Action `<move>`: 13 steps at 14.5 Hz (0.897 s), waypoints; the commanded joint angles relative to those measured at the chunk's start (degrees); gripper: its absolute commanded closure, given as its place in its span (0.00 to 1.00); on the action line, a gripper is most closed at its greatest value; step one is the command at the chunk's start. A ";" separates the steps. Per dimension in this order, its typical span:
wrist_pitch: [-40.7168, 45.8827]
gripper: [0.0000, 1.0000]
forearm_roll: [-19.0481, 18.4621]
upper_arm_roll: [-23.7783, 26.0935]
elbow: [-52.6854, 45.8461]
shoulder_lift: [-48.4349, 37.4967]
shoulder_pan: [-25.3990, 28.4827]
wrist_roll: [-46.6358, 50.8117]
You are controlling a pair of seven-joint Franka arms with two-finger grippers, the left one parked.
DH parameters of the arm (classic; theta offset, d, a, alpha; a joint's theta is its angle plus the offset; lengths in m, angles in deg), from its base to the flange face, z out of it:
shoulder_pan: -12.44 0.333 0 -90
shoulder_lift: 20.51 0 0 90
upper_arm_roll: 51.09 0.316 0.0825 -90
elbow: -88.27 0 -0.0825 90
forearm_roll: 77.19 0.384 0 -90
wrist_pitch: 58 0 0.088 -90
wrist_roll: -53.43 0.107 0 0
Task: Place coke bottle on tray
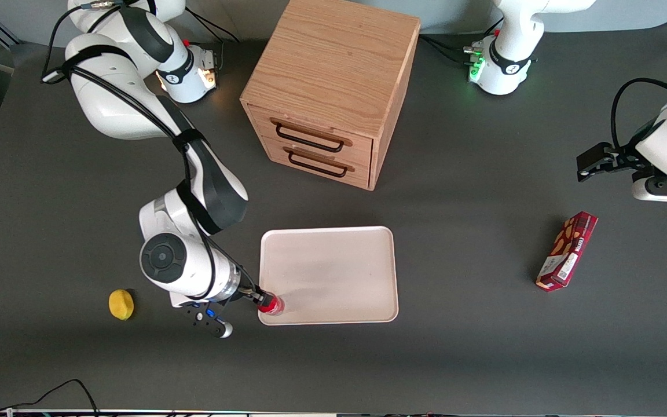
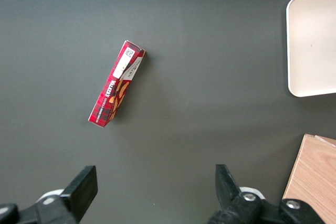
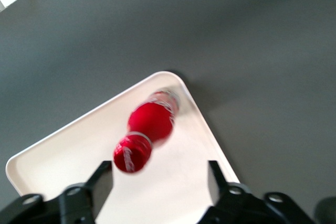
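Bottle (image 3: pixel 149 124) between open tool (image 3: pixel 157 182) fingers.

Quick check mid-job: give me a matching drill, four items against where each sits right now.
Items:
1. bottle
2. lemon
3. snack box
4. cabinet

Places:
A. toward the parked arm's end of the table
B. on the tray, in a near corner
C. on the table beside the gripper, off the tray
D. farther from the front camera than the tray

Pairs: 1-B, 2-C, 3-A, 4-D
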 commanded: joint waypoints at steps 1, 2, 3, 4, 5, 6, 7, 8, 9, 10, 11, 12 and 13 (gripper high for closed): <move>13.35 0.00 -1.14 2.46 1.63 -11.28 -4.09 -8.70; 16.62 0.00 -0.88 2.37 4.33 -15.94 -6.46 -13.89; 17.70 0.00 -0.53 2.02 8.80 -21.03 -8.57 -18.21; 17.62 0.00 0.00 1.58 15.02 -26.48 -10.59 -22.52; 17.01 0.00 1.57 0.27 21.26 -31.40 -12.35 -26.47; 16.49 0.00 4.63 -4.35 26.20 -35.98 -12.46 -30.52; 15.26 0.00 8.06 -9.53 31.55 -40.55 -12.11 -35.26; 13.16 0.00 9.74 -12.72 37.61 -45.12 -12.11 -38.70; 10.44 0.00 9.93 -14.49 44.02 -49.34 -12.20 -40.99; 8.33 0.00 10.02 -15.38 49.22 -53.04 -12.11 -41.71; 7.09 0.00 10.02 -15.56 52.41 -55.77 -12.11 -41.63; 7.25 0.00 10.11 -15.73 53.13 -56.67 -12.11 -41.63; 7.60 0.00 10.81 -15.82 52.36 -56.68 -12.11 -40.94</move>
